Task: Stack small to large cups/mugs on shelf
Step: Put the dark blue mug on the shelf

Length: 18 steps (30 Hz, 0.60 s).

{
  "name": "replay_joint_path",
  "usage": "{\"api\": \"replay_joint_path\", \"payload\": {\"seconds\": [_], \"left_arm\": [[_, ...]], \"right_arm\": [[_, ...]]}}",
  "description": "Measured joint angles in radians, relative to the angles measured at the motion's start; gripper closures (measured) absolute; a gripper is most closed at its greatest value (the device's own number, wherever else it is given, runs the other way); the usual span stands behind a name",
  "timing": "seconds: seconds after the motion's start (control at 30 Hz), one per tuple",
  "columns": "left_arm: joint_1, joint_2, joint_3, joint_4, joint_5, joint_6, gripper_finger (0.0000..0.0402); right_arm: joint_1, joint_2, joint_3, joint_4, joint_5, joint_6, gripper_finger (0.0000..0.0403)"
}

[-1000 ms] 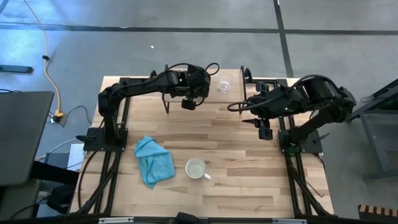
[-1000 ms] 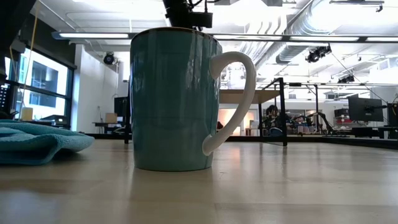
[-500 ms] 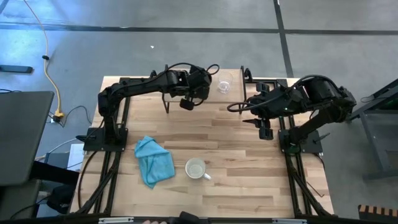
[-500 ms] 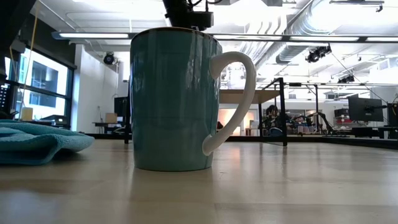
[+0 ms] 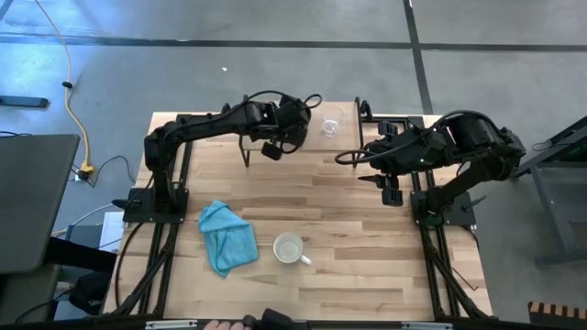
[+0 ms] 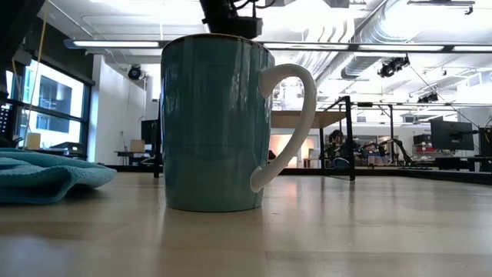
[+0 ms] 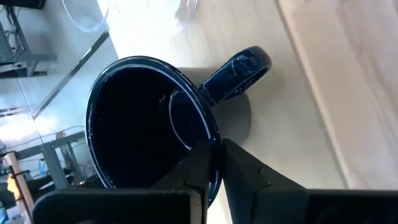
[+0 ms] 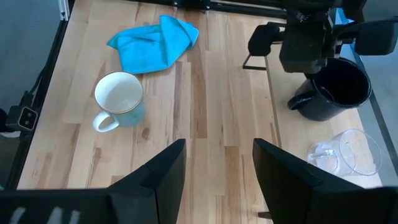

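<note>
Left gripper [image 7: 214, 165] is pinching the rim of the black mug [image 7: 149, 118] on the shelf [image 8: 373, 124] beside the glass [image 8: 339, 155], and I'm worrying the thin rim grip may slip, tipping the mug into the glass, while the right gripper [image 8: 217, 165] is waiting open.

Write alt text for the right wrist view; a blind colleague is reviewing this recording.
The left gripper pinches the rim of a black mug standing on the shelf, beside a clear glass cup. A teal mug with a white inside and a teal cloth lie on the wooden table, beyond the right gripper's open fingers.
</note>
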Motion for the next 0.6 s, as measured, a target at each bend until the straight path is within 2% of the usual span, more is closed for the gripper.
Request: {"api": "replay_joint_path", "payload": {"seconds": [0.3,0.6], "left_arm": [[0.016,0.000,0.000,-0.058,-0.002,0.031,0.0378],[0.014,0.001,0.000,-0.034,-0.012,0.066,0.0376]], "right_arm": [[0.000,0.000,0.000,0.000,0.000,0.001,0.0224],[0.000,0.000,0.000,0.000,0.000,0.001,0.0224]]}}
